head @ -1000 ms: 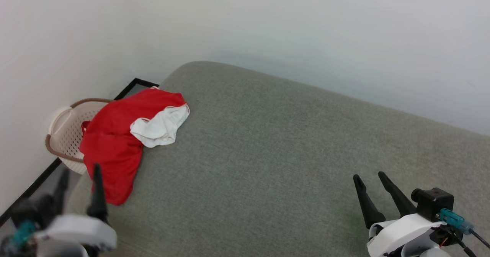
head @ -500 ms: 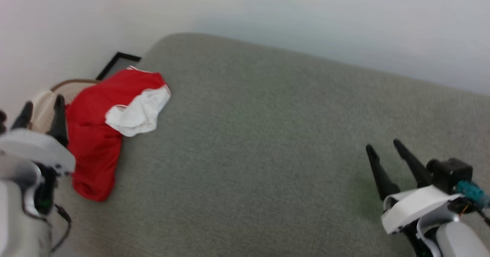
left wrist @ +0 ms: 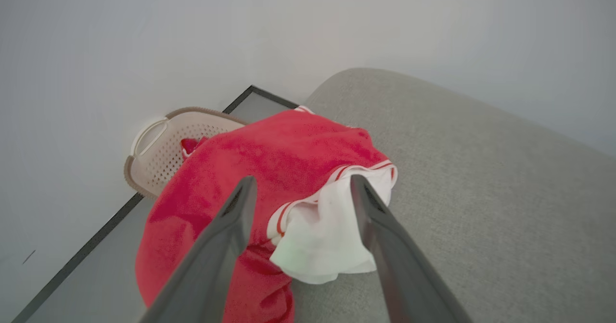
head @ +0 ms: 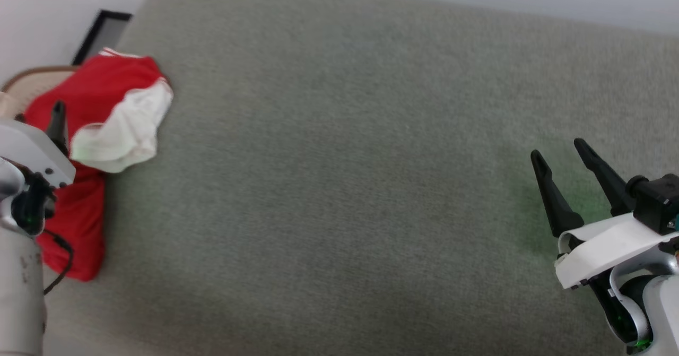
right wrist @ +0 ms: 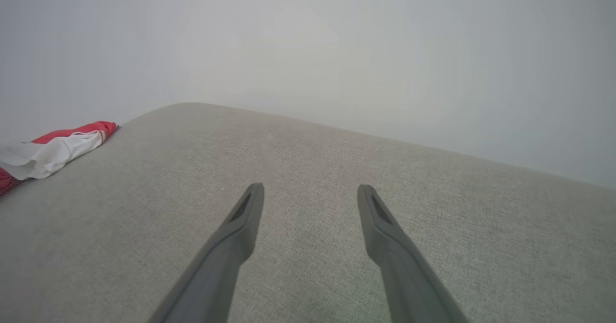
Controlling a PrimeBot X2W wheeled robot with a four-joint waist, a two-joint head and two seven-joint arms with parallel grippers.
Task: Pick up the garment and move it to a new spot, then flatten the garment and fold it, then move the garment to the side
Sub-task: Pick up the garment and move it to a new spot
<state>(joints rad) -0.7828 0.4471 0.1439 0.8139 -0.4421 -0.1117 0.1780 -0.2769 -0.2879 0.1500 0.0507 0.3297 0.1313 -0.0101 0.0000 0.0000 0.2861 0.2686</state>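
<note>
At the far left corner of the broad grey fabric cushion (head: 339,159) lies the bright red jersey garment (head: 106,80), crumpled, with a white panel turned up on top and a double white stripe along its hem. Part of it spills off the cushion's left edge and drapes over a pale perforated plastic basket with a brown rim (left wrist: 154,154), which stands on the floor just beside that corner, against the white wall. The left gripper (left wrist: 302,181) hangs over the same corner with its two long dark fingers spread wide, the striped hem and white panel showing in the gap between them; it has hold of nothing, and I cannot tell whether a fingertip touches the cloth. The right gripper (head: 558,150) is over the cushion's right side, well apart from the garment, fingers equally wide and empty above bare grey fabric.
</note>
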